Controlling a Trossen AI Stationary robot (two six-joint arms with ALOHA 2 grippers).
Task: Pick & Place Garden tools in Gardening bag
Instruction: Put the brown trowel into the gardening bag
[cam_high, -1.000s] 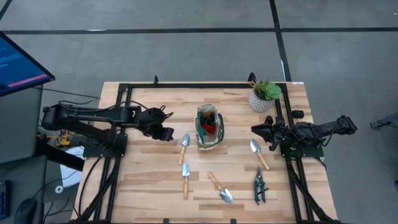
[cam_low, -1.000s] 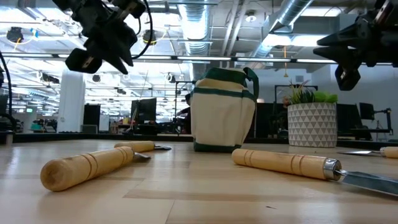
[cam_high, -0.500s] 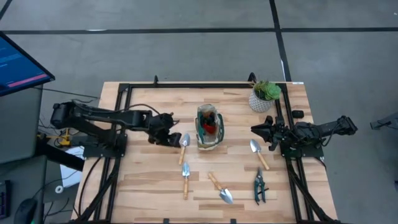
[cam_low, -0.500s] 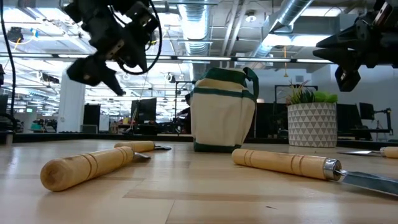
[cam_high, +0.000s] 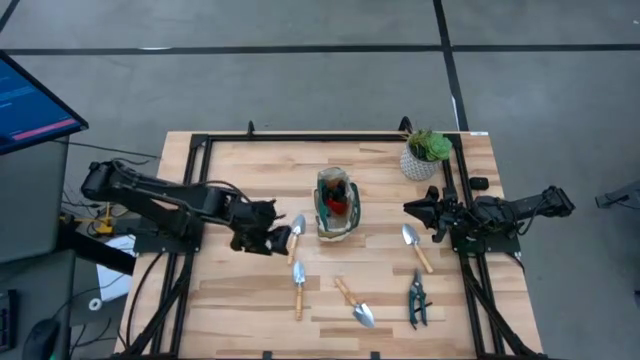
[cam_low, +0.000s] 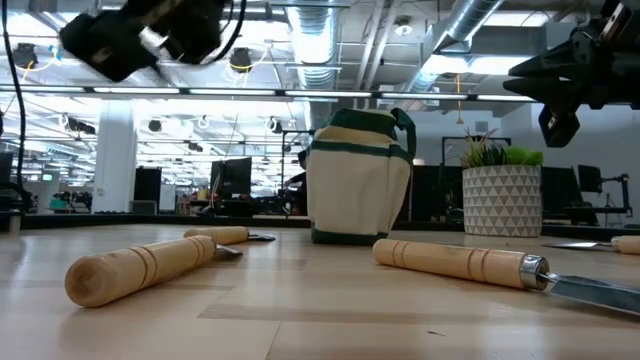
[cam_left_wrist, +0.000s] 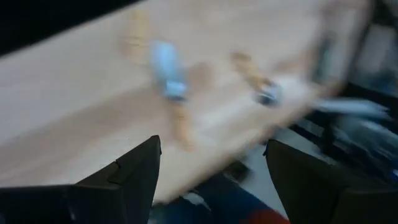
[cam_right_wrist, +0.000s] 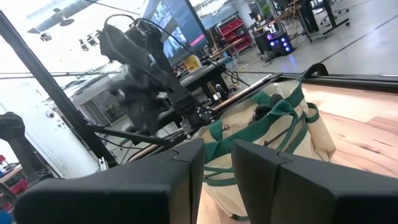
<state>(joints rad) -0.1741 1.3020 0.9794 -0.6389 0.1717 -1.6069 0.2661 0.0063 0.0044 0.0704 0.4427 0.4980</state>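
The gardening bag (cam_high: 336, 205) stands mid-surface; plant pot (cam_high: 422, 158) at two o'clock, four trowels (cam_high: 296, 238) and shears (cam_high: 416, 298) spread from four to eight o'clock.

Even, bright overhead light, with only faint shadows on the wooden table (cam_high: 240, 290). The left wrist view is heavily smeared by motion blur. In the low view, ceiling light strips (cam_low: 300, 92) glare and the left gripper (cam_low: 130, 35) is blurred.

Overhead view straight down, low view level across the tabletop, both sharing the gardening bag (cam_high: 336, 205).
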